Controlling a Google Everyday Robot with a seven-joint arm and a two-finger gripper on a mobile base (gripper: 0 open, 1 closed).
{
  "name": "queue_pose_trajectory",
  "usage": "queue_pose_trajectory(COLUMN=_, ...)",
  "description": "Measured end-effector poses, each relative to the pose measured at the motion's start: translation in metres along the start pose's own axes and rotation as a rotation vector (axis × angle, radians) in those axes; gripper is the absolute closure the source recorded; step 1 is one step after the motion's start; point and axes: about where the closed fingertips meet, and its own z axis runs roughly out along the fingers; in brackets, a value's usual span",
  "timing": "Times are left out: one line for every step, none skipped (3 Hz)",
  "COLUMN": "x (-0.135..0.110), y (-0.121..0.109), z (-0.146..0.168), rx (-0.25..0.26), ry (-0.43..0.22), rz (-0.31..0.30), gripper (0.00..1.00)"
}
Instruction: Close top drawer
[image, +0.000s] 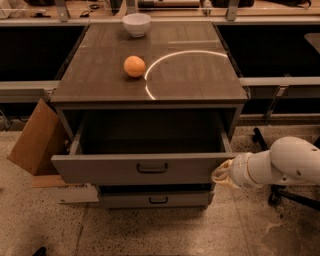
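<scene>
Grey metal, the top drawer (100, 170) stands pulled well out from under the worktop (195, 80), with its dark bar handle (152, 169) centred on the front. The end effector (221, 174) sits at the right end of that front panel, touching or just beside it; whether it is open or closed I cannot tell. An orange (134, 66) and a white bowl (136, 24) rest on the worktop. A cardboard box (35, 137) leans at the left.

A speckled stone floor (150, 235) lay beneath the gripper (222, 175), low at right. Far left of its jaws leaned a brown cardboard sheet (35, 137); right of them stood a black wheeled chair base (275, 198).
</scene>
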Motion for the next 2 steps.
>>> queue_pose_trajectory(x=-0.006, y=-0.020, z=0.011, rx=0.037, ry=-0.023, rz=-0.026, gripper=1.00)
queue_pose_trajectory(x=-0.018, y=-0.052, z=0.027, rx=0.083, ry=-0.071, rz=-0.049, gripper=1.00)
